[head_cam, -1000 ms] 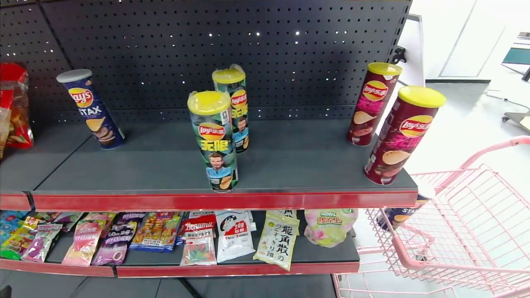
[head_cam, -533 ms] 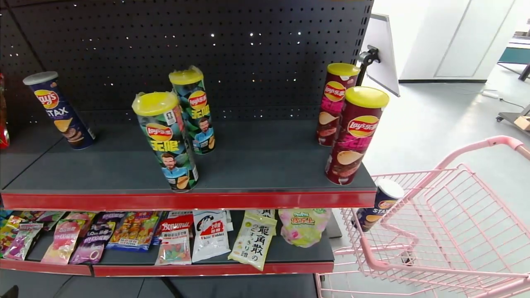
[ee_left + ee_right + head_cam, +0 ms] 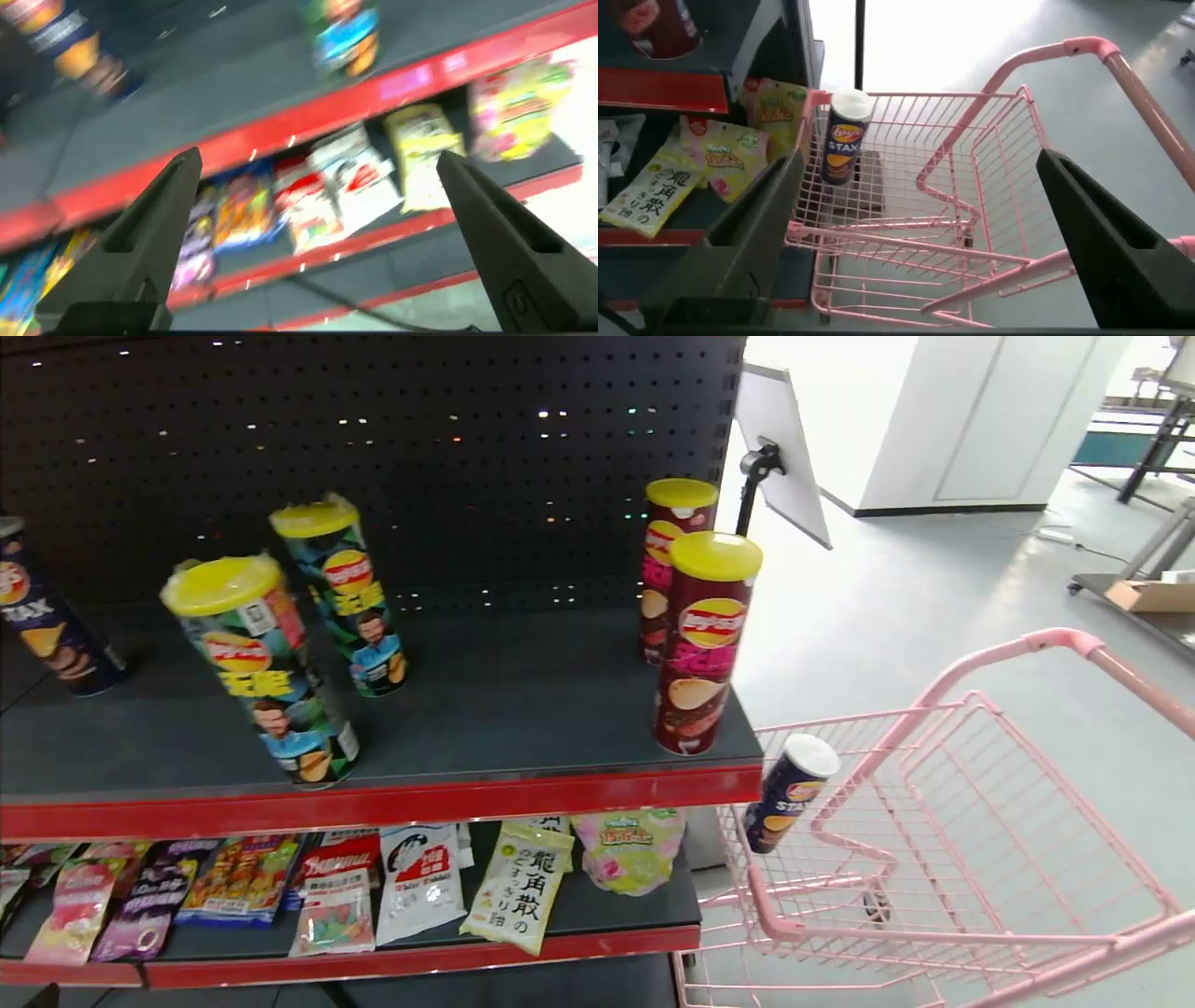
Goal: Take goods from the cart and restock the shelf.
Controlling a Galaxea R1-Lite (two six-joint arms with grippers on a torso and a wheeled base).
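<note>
A pink wire cart stands right of the shelf. One dark blue chip can with a white lid leans in its far-left corner, and it shows again as the blue can inside the cart. The dark top shelf carries two green cans, two maroon cans and another blue can at the far left. My right gripper is open, facing the cart, holding nothing. My left gripper is open in front of the shelf's red edge.
Snack bags lie in a row on the lower shelf. A black pegboard backs the shelf. A white sign board on a stand sticks out at the shelf's right end. Open grey floor lies behind the cart.
The head camera has turned to the right, so the whole picture slid left and more of the cart shows. The cans keep their places on the shelf.
</note>
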